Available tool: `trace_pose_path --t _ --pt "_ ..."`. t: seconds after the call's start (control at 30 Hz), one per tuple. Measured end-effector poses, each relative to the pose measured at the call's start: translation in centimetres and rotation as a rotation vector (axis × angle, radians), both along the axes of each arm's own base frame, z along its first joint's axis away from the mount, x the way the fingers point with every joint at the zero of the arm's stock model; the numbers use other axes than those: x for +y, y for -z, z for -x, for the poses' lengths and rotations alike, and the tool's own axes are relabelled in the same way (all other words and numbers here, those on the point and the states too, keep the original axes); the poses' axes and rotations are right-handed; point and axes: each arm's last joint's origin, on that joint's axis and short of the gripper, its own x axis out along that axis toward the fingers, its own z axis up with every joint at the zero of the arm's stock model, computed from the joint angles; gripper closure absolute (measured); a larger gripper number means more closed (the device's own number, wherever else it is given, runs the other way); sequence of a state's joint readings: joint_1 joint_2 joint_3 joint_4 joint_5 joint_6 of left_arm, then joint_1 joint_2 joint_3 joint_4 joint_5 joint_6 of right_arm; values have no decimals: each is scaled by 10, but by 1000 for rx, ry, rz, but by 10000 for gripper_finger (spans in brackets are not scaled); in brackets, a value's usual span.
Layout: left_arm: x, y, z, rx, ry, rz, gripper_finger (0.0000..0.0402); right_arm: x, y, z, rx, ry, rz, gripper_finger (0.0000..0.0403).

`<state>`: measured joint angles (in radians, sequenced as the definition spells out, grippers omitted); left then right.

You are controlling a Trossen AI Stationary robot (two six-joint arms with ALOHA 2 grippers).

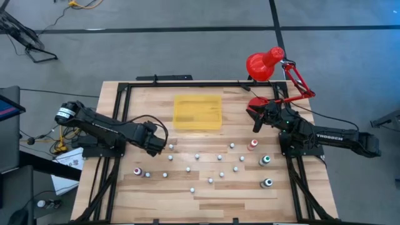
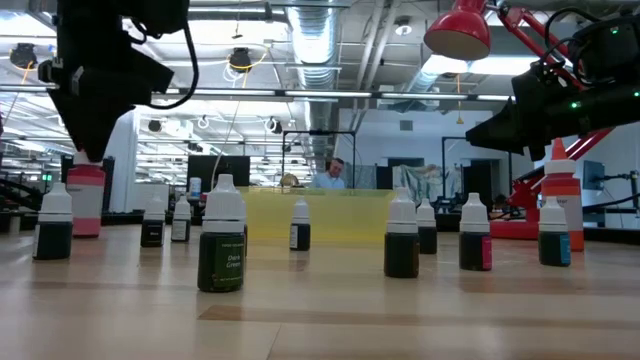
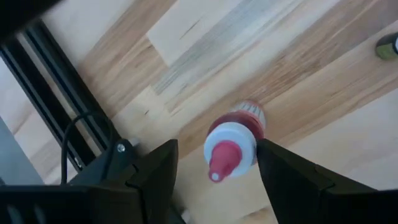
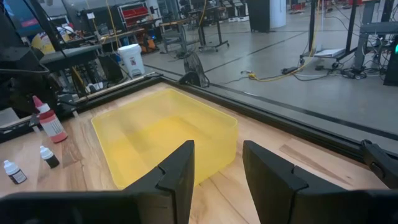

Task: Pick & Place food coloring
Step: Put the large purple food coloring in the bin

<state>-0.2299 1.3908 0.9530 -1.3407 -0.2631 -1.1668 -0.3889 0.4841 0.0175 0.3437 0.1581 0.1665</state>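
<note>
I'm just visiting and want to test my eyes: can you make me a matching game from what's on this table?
Things:
1. left hand
2. right hand
3. yellow tray
4. red lamp

Descriptions:
A. at the table's far right corner
B. empty, at the far middle of the table
C. open, fingers pointed down near a red bottle
D. holding nothing, pointed at the tray

Pairs: 1-C, 2-D, 3-B, 4-A

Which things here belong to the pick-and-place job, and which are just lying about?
Job: tiny white-capped dropper bottles; red-tipped red bottle near the open left gripper fingers; yellow translucent plastic tray.
Lying about: red desk lamp; black frame rails.
</note>
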Motion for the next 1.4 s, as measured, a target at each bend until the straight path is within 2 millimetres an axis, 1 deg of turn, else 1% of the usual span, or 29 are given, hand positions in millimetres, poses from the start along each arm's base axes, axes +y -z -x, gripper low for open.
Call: trace_pose_path --t 0.23,0.4,0.5,0.73,0.9,0.97,1.17,1.27,1.4 --pt "-1 10 2 -5 -3 20 190 0 0 0 0 0 0 276" --pt "-1 11 2 -9 2 20 194 0 0 0 0 -1 0 276" --pt "-2 11 1 -10 19 20 215 0 0 0 0 0 0 276" --pt "-1 11 0 -19 26 14 294 0 0 0 0 0 0 276" --pt "-1 8 -2 -25 37 6 296 0 0 0 0 0 0 276" --pt "-1 2 -6 -48 61 -3 296 0 0 0 0 0 0 276" --pt "8 -33 -28 -178 167 -98 287 0 0 0 0 0 0 276" --pt "21 -50 -41 -256 212 -165 292 0 0 0 0 0 0 276" --pt "47 -66 -60 -350 308 -219 292 0 0 0 0 -1 0 276"
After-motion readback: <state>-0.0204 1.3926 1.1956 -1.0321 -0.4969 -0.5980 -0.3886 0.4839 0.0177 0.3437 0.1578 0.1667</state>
